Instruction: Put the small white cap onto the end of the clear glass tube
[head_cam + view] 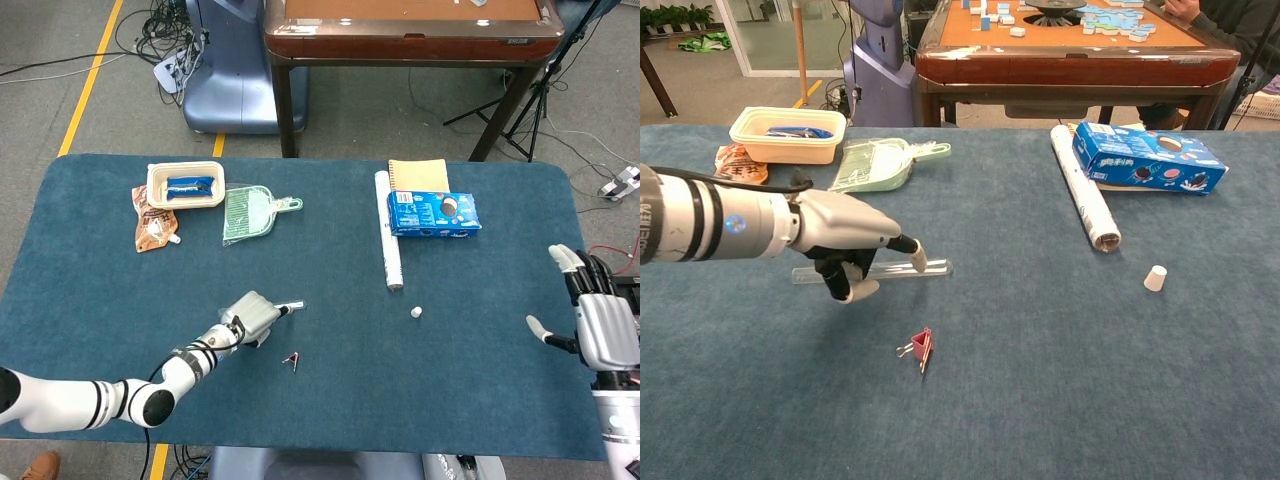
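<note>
The clear glass tube lies flat on the blue table, running left to right; in the head view only its right end shows. My left hand hovers over the tube's middle. Its fingers reach over the far side, its thumb sits on the near side, and they are apart, not closed on the glass. The small white cap stands alone on the cloth, well right of the tube. My right hand is at the table's right edge, fingers spread and empty; the chest view does not show it.
A red binder clip lies just in front of the tube. A white roll and a blue box sit behind the cap. At the back left are a green dustpan, a beige tray and a snack packet.
</note>
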